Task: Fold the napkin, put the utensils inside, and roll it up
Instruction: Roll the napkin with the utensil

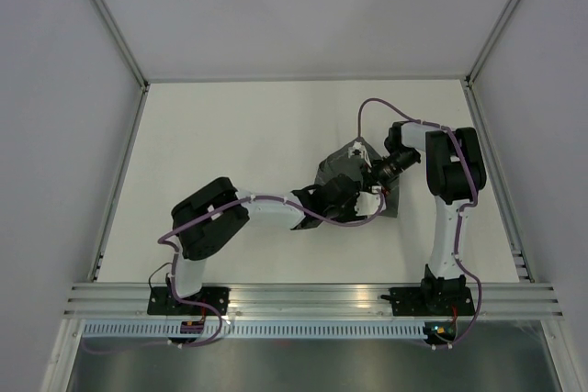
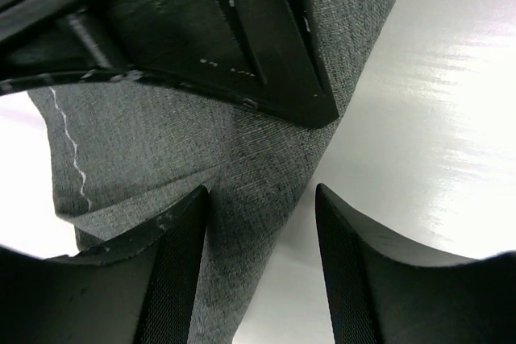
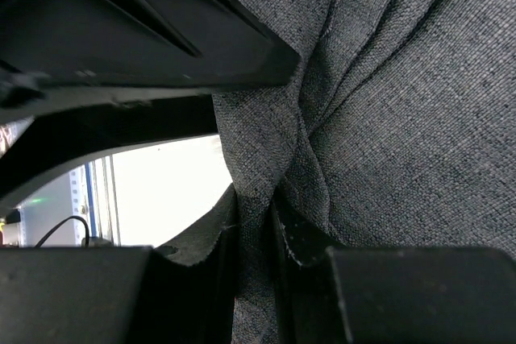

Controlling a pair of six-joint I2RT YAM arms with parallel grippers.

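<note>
Napkin (image 1: 338,170): right of the tabletop's (image 1: 230,135) middle, bunched up between both arms
Handling: I judge it light, limp and not slippery; best pinched at a hem or fold
Right gripper (image 3: 256,211): nipped tight on a gathered fold of the cloth
Left gripper (image 2: 260,199): fingers apart, astride the napkin's edge, holding nothing
Axis: a folded edge slants between the left fingers; crumpled, so I cannot tell the long axis

The dark grey woven fabric napkin (image 1: 338,170) sits bunched just right of the scene's centre, creased into deep folds converging on one pinched pleat, with a pale stitched line along its hem.
</note>
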